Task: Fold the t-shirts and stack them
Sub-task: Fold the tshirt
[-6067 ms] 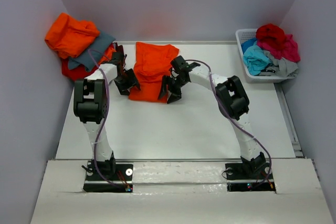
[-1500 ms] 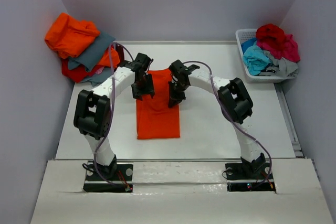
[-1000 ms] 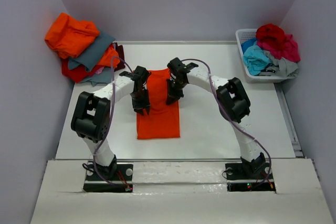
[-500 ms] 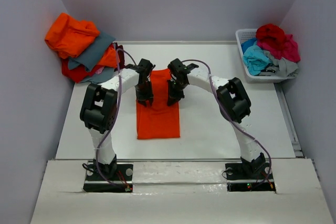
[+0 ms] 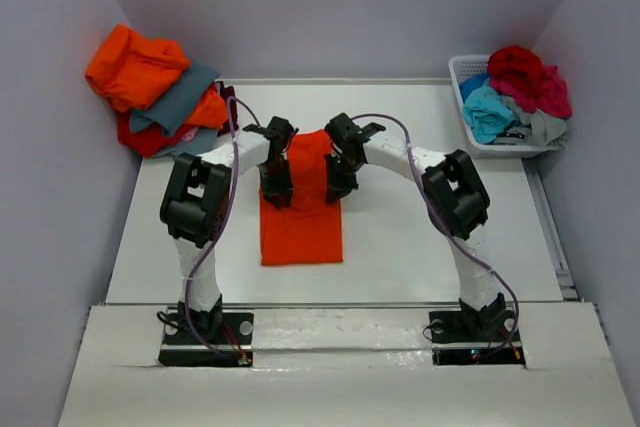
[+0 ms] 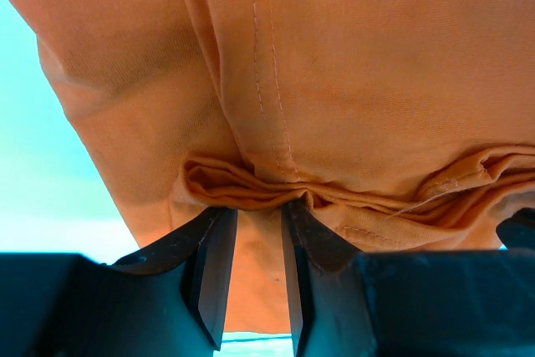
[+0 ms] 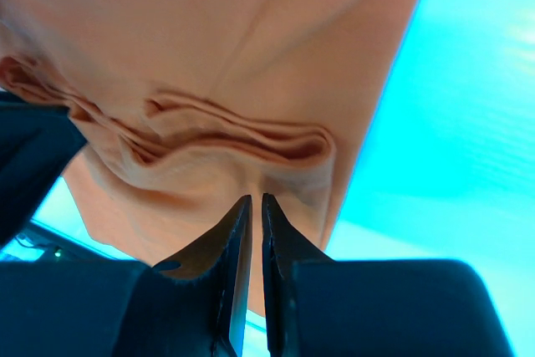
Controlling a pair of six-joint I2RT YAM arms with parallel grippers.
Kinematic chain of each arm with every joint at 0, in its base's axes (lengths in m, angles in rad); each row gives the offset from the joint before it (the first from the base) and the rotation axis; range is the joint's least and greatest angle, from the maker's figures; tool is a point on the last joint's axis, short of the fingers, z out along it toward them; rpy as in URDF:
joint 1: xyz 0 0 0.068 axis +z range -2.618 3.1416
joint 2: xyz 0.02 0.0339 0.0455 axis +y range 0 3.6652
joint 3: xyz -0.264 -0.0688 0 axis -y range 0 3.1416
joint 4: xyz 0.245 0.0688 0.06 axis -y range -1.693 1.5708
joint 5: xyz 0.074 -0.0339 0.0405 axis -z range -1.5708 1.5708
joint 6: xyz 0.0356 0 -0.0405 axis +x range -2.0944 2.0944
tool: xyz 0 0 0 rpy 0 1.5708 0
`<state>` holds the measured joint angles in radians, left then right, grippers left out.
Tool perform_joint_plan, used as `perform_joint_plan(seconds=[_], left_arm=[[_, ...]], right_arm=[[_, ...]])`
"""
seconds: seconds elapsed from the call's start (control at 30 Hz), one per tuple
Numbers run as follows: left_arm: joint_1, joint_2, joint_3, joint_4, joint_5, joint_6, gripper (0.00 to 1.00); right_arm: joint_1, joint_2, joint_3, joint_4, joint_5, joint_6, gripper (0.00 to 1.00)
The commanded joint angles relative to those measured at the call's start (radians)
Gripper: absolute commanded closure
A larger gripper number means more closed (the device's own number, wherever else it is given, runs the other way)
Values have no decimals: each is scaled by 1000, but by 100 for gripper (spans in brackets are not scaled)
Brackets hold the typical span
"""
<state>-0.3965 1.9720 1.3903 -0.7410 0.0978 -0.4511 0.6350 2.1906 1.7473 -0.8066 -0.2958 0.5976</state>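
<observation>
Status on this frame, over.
Left gripper part open, right gripper shut, both on orange t-shirt at bunched fold. Near end flat on table. Far left shirt pile, far right basket, neither in the way.

Plain pale grey walls [image 5: 330,7] on three sides of a white table [image 5: 420,237], under soft even light

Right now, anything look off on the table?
Yes: the heap of orange, grey and red cloth t-shirts at far left is rumpled and lopsided, not a squared stack. The folded orange-red cloth t-shirt lies straight.
</observation>
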Motion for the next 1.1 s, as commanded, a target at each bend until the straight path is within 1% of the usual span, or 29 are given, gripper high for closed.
perform_joint_plan(seconds=[0.0, 0.2, 0.4, 0.63, 0.83, 1.07], left_arm=[[12, -10, 19, -14, -32, -6, 60], [30, -42, -16, -6, -33, -14, 60], [48, -56, -42, -3, -26, -12, 59], [67, -73, -71, -1, -12, -6, 59], [67, -68, -62, 2, -4, -8, 59], [67, -59, -48, -4, -4, -4, 59]], right_arm=[[-6, -72, -46, 26, 32, -9, 84], [-24, -60, -65, 43, 27, 2, 84], [-35, -15, -20, 17, 29, 10, 84], [-67, -8, -8, 0, 38, 25, 84], [-67, -17, 12, 26, -22, 21, 84], [-67, 24, 95, 12, -75, 8, 83]])
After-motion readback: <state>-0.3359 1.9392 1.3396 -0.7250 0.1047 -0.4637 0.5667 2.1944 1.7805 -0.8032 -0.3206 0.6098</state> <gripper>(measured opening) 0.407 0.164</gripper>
